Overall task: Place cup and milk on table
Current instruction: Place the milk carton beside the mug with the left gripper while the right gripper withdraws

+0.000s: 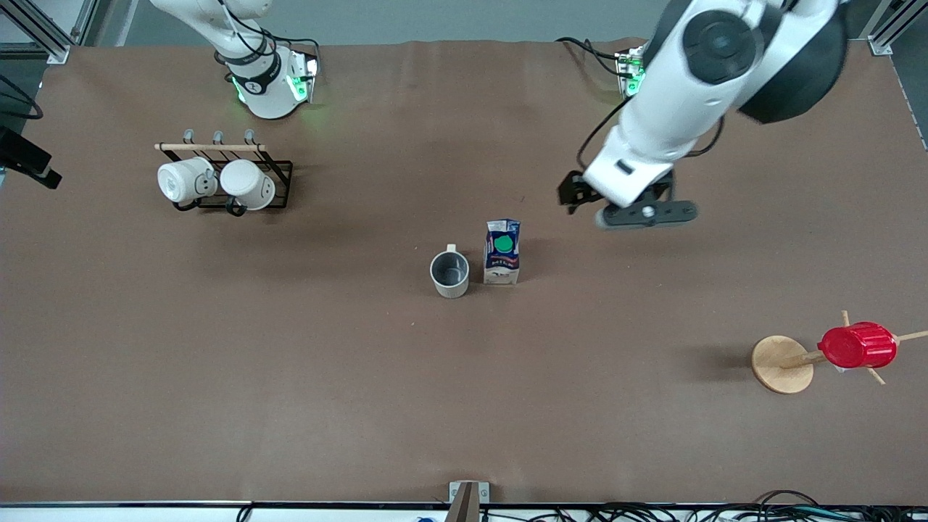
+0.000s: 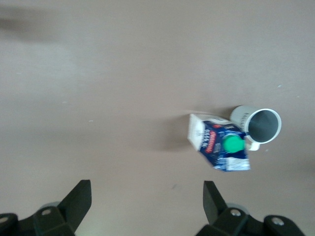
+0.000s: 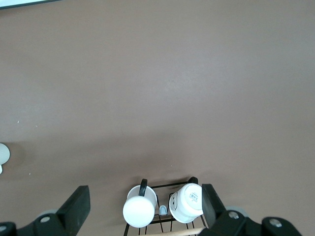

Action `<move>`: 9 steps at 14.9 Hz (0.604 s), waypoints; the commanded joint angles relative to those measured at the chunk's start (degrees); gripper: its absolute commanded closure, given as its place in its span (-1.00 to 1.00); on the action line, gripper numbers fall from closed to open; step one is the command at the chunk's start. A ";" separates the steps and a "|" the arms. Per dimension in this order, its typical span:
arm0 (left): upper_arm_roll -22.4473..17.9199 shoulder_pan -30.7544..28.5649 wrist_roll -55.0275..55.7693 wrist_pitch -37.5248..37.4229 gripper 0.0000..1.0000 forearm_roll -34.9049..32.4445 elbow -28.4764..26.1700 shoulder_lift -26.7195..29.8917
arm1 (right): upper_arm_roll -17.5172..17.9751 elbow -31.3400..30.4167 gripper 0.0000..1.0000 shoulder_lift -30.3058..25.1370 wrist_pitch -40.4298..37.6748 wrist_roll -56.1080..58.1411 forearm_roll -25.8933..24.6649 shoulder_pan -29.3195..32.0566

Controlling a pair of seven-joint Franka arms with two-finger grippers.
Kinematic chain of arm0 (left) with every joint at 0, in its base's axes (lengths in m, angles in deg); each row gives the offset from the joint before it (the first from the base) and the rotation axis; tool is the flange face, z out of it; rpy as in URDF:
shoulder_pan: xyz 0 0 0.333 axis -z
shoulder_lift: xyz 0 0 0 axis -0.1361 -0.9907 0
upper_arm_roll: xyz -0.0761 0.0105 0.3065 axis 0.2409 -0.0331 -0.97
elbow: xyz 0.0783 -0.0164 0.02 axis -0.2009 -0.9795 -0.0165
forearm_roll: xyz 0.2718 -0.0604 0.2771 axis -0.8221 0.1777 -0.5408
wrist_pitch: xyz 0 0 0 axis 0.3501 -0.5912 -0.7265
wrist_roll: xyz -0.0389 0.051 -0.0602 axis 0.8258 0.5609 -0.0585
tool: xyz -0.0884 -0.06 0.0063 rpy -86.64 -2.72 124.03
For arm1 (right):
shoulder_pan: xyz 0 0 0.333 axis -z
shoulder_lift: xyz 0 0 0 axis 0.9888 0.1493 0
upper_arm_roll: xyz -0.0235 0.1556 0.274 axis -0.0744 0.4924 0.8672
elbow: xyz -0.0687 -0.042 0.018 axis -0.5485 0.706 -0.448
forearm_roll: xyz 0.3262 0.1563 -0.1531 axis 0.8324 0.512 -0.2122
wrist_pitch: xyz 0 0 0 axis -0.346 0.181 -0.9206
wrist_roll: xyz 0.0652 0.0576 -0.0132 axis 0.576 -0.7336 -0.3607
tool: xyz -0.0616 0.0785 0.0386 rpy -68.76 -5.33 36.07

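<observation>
So right in the middle of the big matte brown tabletop you've got the cream-white ceramic mug with the grey inside standing upright, mouth up, with the small blue-and-white gable-top milk carton with the round green cap just beside it on the side toward the left arm's end, a thin gap between them. Both are sitting on the table, nothing is touching them. The left gripper hangs in the air over bare table, off toward the left arm's end from the carton, jaws spread wide and holding nothing. The right gripper is mostly out of the front view; its wrist view shows it waiting above the black wire rack with the wooden bar, fingers wide apart and empty. Two whiter mugs hang on that rack. Down toward the left arm's end, a red ribbed cup sits on a wooden peg stand with a round base.
</observation>
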 commanded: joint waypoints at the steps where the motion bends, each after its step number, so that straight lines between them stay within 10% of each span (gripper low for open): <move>1: 0.33 -5.42 -5.53 0.09 -1.00 -0.48 -6.49 7.51 | 0.21 1.16 -1.00 0.67 -0.43 0.32 -0.82 -0.60; 9: 0.33 -15.72 -15.92 -5.63 -1.00 -0.57 -6.49 13.58 | -0.41 1.08 -1.00 0.58 -0.69 0.32 -0.21 -0.95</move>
